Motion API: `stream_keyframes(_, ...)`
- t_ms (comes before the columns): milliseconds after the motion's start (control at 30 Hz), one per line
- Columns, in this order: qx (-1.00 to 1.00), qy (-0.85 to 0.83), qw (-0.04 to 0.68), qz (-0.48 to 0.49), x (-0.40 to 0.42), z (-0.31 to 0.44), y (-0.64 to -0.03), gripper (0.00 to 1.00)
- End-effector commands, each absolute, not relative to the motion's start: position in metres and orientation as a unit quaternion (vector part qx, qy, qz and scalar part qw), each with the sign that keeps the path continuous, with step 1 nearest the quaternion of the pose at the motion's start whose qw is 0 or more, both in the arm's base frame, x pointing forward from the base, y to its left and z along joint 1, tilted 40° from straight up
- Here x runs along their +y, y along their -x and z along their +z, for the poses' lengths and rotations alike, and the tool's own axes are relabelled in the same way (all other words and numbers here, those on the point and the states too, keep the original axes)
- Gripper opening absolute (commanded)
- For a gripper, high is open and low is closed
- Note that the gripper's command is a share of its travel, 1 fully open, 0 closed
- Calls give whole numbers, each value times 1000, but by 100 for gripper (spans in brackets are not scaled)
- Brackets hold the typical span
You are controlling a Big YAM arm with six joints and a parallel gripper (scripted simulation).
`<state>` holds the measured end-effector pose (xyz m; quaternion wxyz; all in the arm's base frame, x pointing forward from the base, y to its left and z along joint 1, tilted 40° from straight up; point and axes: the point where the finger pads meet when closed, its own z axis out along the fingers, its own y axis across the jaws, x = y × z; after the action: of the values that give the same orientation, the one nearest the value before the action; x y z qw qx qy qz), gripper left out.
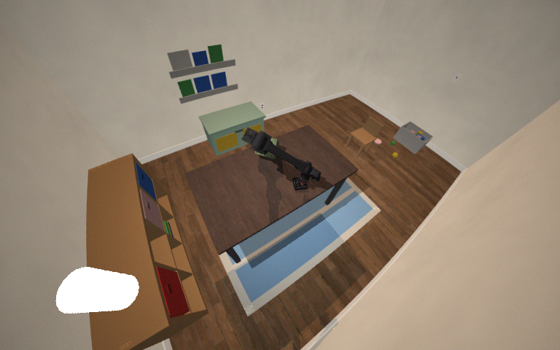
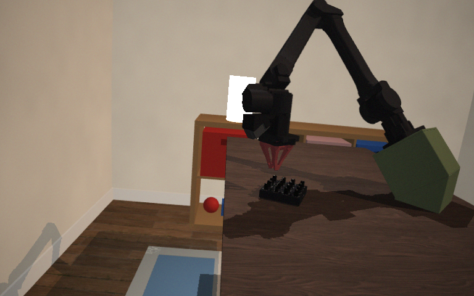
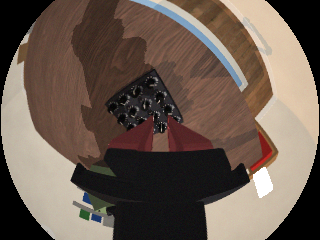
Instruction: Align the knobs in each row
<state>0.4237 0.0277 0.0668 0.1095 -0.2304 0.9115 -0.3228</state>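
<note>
The black knob box (image 1: 300,184) (image 2: 278,198) (image 3: 143,81) stands on the table, its knobs pointing up. In the wrist view it lies turned at a slant, with white marks around its knobs; the printed names are too small to read. My gripper (image 2: 273,168) (image 3: 160,119) has its red fingers slightly apart, with nothing held. The fingertips hang in the air a little above the box. In the wrist view one knob (image 3: 161,128) with a white line shows in the gap between the fingers, below them. The fingers hide parts of the nearest knobs and marks.
The dark wooden table (image 1: 239,203) (image 2: 342,256) carries the box near one long edge. The green arm base (image 2: 416,172) stands on the table, to the right in the exterior view. A blue rug (image 1: 292,259) lies on the floor beside the table.
</note>
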Motion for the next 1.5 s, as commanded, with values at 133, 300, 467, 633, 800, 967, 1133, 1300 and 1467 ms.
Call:
stream_keyframes(133,928,126,172,-305,49,91,-442,18)
stream_keyframes(300,934,74,190,-295,51,92,-441,18)
stream_keyframes(467,936,26,205,-284,52,94,-441,18)
stream_keyframes(633,936,-31,221,-272,53,94,-441,18)
stream_keyframes(800,933,-85,237,-258,55,95,-441,18)
stream_keyframes(967,927,-134,250,-246,56,96,-440,18)
stream_keyframes(1133,918,-185,263,-232,57,96,-440,18)
stream_keyframes(1300,906,-237,276,-216,58,98,-440,18)
stream_keyframes(1467,896,-272,284,-206,59,98,-439,18)
